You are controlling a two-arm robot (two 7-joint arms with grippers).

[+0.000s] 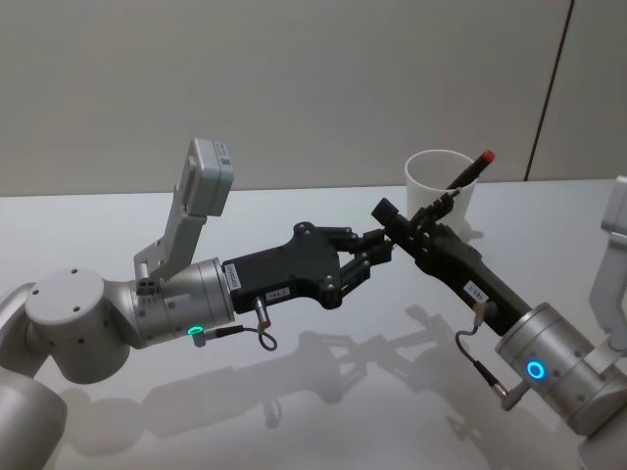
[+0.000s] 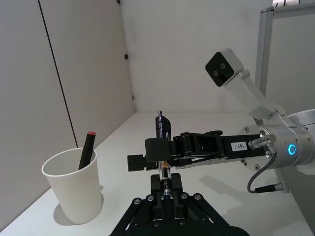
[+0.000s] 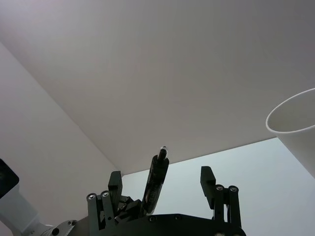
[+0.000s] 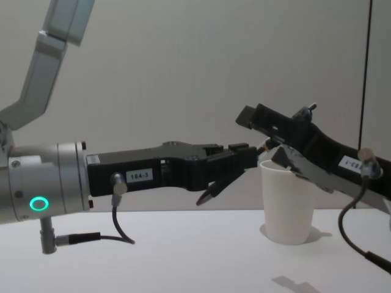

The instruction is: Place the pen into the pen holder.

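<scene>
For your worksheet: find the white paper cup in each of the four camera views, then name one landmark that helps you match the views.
Head view: white paper cup right of centre, near the table's far edge.
Left wrist view: at the lower left.
Right wrist view: its rim and wall at the right edge.
Chest view: right of centre, standing on the table.
Landmark: the red-tipped pen leaning in the cup, seen in the head and left wrist views.

A plain white table point(image 1: 294, 392) runs back to a pale wall, its top smooth and faintly glossy (soft arm shadows lie across it). The one thing standing on it is the pen holder point(image 1: 438, 186), a white paper cup set upright toward the far right side, near the wall, casting a small shadow at its base.
</scene>
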